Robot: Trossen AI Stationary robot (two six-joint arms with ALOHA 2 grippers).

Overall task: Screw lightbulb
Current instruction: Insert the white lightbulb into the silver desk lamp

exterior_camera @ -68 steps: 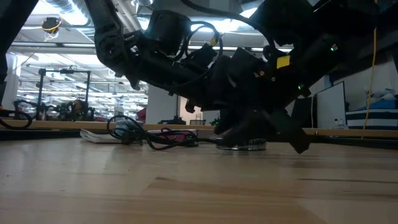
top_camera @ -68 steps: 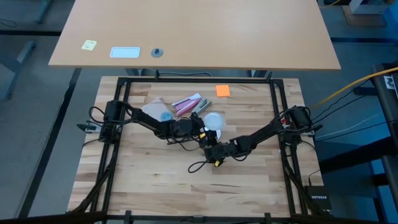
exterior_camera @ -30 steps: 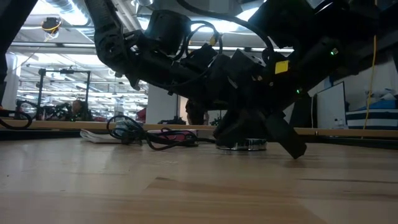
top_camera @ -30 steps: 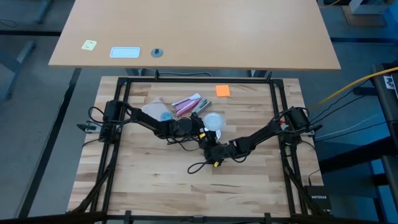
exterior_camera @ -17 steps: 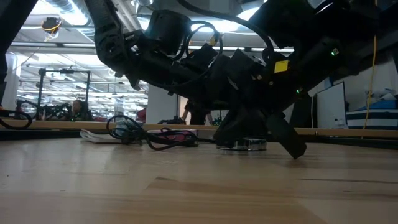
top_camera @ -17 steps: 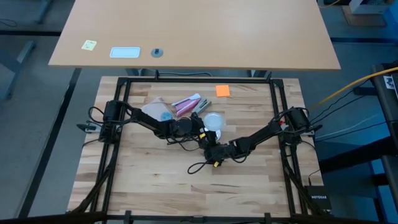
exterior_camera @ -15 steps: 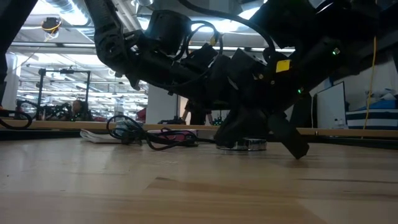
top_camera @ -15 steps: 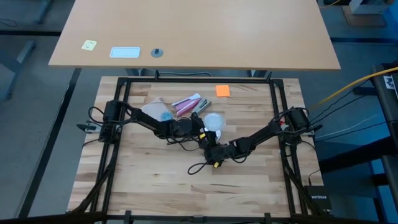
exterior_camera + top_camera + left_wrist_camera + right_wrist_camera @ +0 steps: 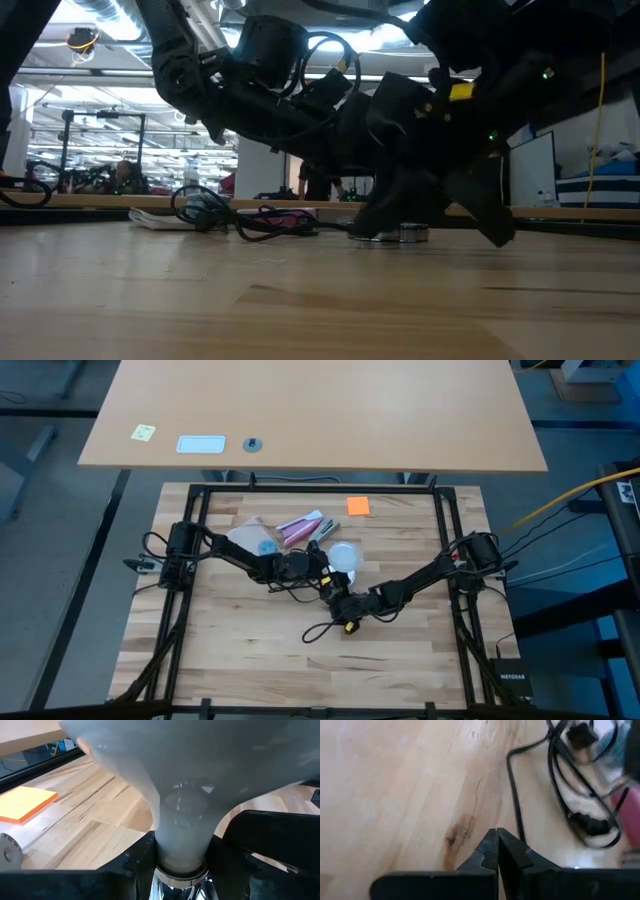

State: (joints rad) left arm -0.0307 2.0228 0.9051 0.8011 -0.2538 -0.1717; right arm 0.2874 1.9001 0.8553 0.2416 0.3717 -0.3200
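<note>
The left gripper (image 9: 180, 870) is clamped on the neck of the bulb (image 9: 185, 795), holding it near the table's (image 9: 230, 660) centre with its base down. The right gripper (image 9: 497, 845) is closed on nothing, just beside it above bare wood. Judged step: seating and turning the bulb; next, the right gripper likely needs to steady the socket, which is not clearly visible.

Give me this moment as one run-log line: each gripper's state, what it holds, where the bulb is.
left gripper: part open, holding bulb neck, table centre | right gripper: shut, empty, beside bulb | bulb: upright, base down | cord: on table
</note>
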